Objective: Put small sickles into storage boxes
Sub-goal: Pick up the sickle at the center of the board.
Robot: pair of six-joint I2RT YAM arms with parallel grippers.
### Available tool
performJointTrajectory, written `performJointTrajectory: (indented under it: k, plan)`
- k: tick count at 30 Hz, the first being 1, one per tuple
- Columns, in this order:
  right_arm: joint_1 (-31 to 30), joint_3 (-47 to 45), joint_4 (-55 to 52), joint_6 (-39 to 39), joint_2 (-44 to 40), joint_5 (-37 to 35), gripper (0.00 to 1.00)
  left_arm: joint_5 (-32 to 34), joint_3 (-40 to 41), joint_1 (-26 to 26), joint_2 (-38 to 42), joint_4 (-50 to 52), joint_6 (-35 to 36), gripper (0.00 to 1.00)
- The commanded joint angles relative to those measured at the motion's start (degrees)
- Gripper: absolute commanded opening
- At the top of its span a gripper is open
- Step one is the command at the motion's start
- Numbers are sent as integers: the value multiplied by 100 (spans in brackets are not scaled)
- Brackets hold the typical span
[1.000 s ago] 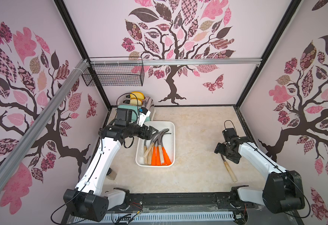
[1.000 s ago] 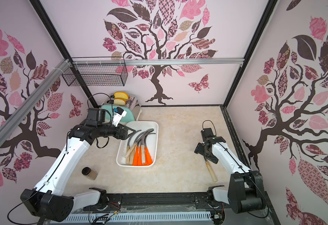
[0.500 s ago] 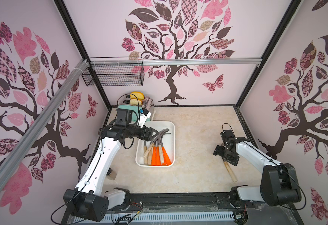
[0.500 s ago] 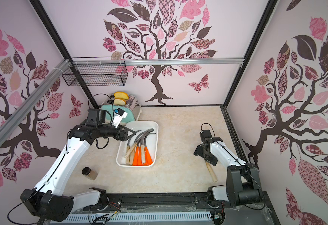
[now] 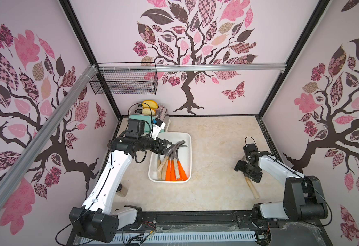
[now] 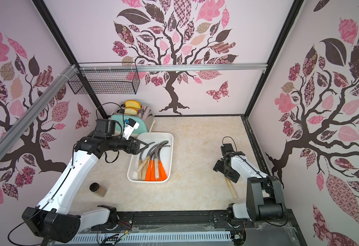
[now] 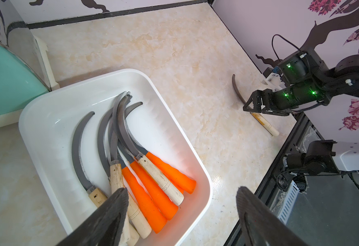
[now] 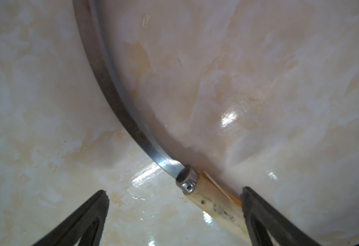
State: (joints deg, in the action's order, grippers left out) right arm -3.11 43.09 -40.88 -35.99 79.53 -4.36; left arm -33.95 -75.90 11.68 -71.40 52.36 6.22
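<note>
With jaws spread wide and empty, the right gripper (image 8: 174, 192) hangs low over a wooden-handled sickle (image 5: 252, 188) on the right side of the table (image 5: 216, 138), and the left gripper (image 7: 180, 190) over the white tray (image 5: 174, 135) of sickles (image 5: 171, 168) left of centre.

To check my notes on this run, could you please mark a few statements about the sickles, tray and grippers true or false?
1. A wooden-handled sickle lies on the table, outside the white tray. True.
2. The right gripper is shut on it. False: its jaws stand open, not yet closed on the handle.
3. The left gripper holds an orange-handled sickle. False: its jaws are open and empty, over the tray.
4. The sickles in the tray point their handles toward the robot's base. True.
</note>
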Motion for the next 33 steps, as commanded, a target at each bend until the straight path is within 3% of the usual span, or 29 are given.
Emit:
performJointTrajectory:
  k: [1, 10, 19, 24, 33]
  plan:
    - [43, 28, 23, 82, 104, 83, 99, -33, -22, 18, 101, 63, 73, 84]
    - [48, -8, 89, 197, 340, 650, 99, 14, -57, 23, 81, 68, 72, 84]
    - [43, -195, 73, 207, 2, 980, 92, -4, -179, 23, 13, 27, 11, 84]
    - [31, -253, 91, 196, -197, 1319, 82, -41, -230, 22, -13, 6, -33, 84]
    - [-309, -323, 98, 128, -69, 1409, 81, -2, -210, 18, 29, 20, -33, 84]
